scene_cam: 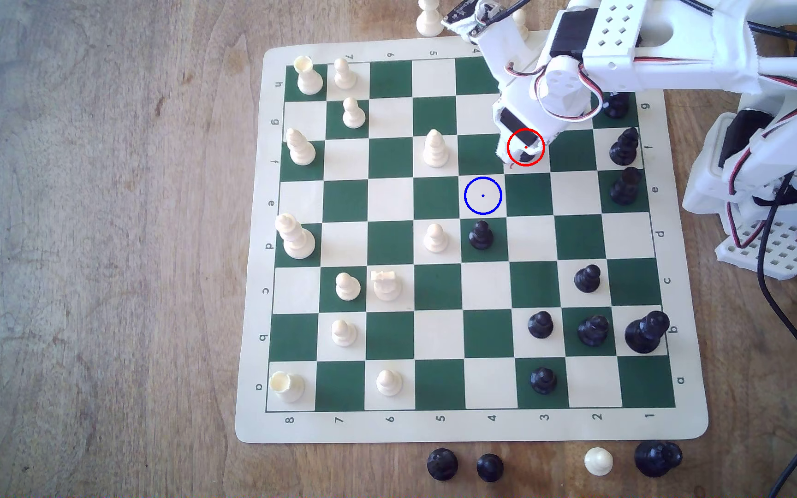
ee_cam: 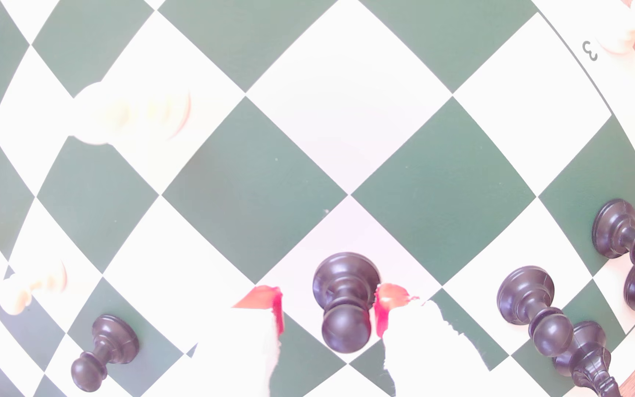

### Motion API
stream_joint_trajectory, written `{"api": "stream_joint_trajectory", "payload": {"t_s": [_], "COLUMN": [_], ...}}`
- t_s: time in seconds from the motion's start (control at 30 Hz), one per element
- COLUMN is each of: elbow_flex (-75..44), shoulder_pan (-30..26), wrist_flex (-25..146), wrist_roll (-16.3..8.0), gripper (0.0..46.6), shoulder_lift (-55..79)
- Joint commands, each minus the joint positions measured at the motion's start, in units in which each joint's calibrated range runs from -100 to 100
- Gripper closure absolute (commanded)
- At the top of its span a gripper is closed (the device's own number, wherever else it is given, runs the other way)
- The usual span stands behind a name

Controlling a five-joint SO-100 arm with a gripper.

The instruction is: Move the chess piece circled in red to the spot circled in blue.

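Note:
The black pawn [scene_cam: 527,156] inside the red ring is mostly hidden under my white gripper [scene_cam: 521,152], which has come down over it from the board's far side. In the wrist view the pawn [ee_cam: 344,301] stands upright on a cream square between my two red-tipped fingers. One fingertip [ee_cam: 388,299] is at its base, and the other fingertip [ee_cam: 268,301] stands a clear gap away. My gripper [ee_cam: 328,300] is open around the pawn. The blue-ringed cream square [scene_cam: 483,195] lies bare, one square diagonally nearer and towards the exterior view's left.
A black pawn [scene_cam: 481,234] stands just in front of the blue square. A cream bishop [scene_cam: 435,148] is two squares to the exterior view's left of my gripper. Tall black pieces [scene_cam: 624,146] line the board's right edge. Captured pieces [scene_cam: 490,467] lie along the near table edge.

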Motion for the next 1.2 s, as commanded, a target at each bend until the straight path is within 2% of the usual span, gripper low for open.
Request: {"api": "stream_joint_trajectory", "payload": {"t_s": [0.0, 0.6, 0.67, 0.77, 1.17], "elbow_flex": [-0.26, 0.29, 0.29, 0.38, 0.38], "shoulder_pan": [0.25, 0.72, 0.80, 0.56, 0.02], "wrist_flex": [-0.49, -1.15, -1.23, -1.15, -0.08], "wrist_roll": [0.20, 0.34, 0.34, 0.34, 0.63], "gripper": [34.0, 36.1, 38.3, 45.9, 46.4], "shoulder_lift": [-3.57, -5.09, -5.35, -5.69, -8.32]}}
